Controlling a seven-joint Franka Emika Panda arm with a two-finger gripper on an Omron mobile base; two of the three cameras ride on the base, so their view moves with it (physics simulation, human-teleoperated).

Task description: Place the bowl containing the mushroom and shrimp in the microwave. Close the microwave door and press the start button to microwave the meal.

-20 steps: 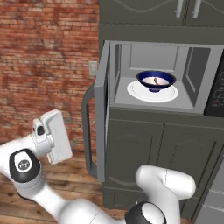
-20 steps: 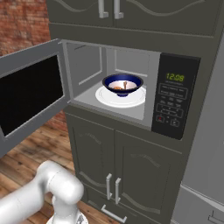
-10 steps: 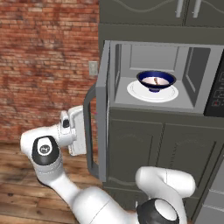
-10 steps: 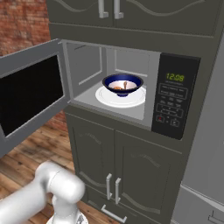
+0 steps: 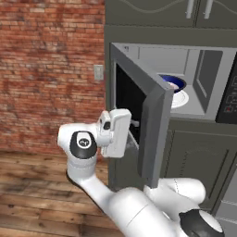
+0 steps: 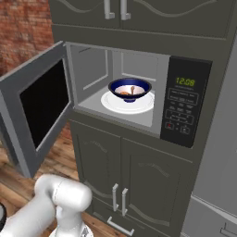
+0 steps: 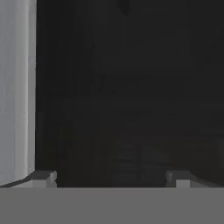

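The dark blue bowl [image 6: 129,87] sits on the white turntable plate [image 6: 113,104] inside the microwave [image 6: 139,60]. The orange shrimp [image 6: 124,93] and the tan mushroom [image 6: 133,89] lie in it. The microwave door [image 5: 143,115] stands partly open and hides most of the bowl [image 5: 175,83] in the left base view. My gripper [image 5: 135,128] is at the door's outer side, against its dark glass [image 7: 131,87]. It is open, and its fingertips [image 7: 43,177] stand wide apart with nothing between them.
The black keypad panel [image 6: 185,109] with a green clock is right of the cavity. Grey cabinet doors [image 6: 118,185] are below and above the microwave. A brick wall [image 5: 51,69] and wood floor [image 5: 28,194] lie to the left.
The hand has swung right, up against the outside of the door. The door has turned partway toward the cavity. The bowl has not moved.
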